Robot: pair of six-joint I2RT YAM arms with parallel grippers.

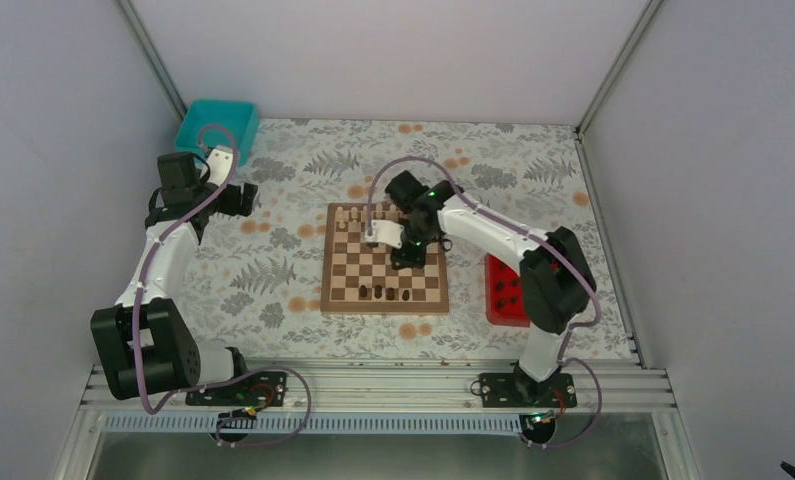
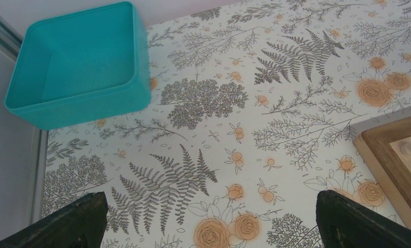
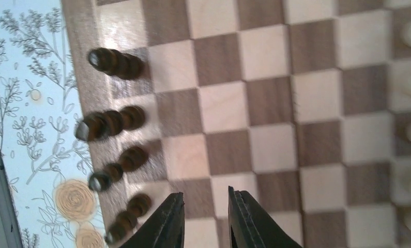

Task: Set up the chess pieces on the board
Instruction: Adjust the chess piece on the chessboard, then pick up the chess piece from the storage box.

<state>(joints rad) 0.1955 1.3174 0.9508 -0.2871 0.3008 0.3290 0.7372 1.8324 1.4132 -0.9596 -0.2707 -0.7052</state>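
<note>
Right jaws stand a little apart with nothing between them, only checkered wood showing through the narrow gap. They belong to the right gripper (image 3: 206, 194), which hangs low over the board (image 3: 275, 103) near its middle. A little way from one finger is the end of a row of four dark pieces (image 3: 108, 124). These seem to stand upright along the board's nearest row, roughly in its middle. Pale pieces (image 1: 349, 216) line the far row. Off the board's right side sits a red tray (image 1: 492, 300), and a few more dark pieces lie in it. Across the table, the left gripper (image 2: 211, 206) hovers with its jaws wide apart and empty, near a teal bin (image 2: 79, 62) and well away from the board. The step in hand looks like filling the near rows with dark pieces, and most squares there are bare, so the task seems far from done. The next move probably calls for lifting the right gripper straight up, clear of the standing row. It would then swing to the tray, with the jaws spread just enough to close on one tiny piece.
</note>
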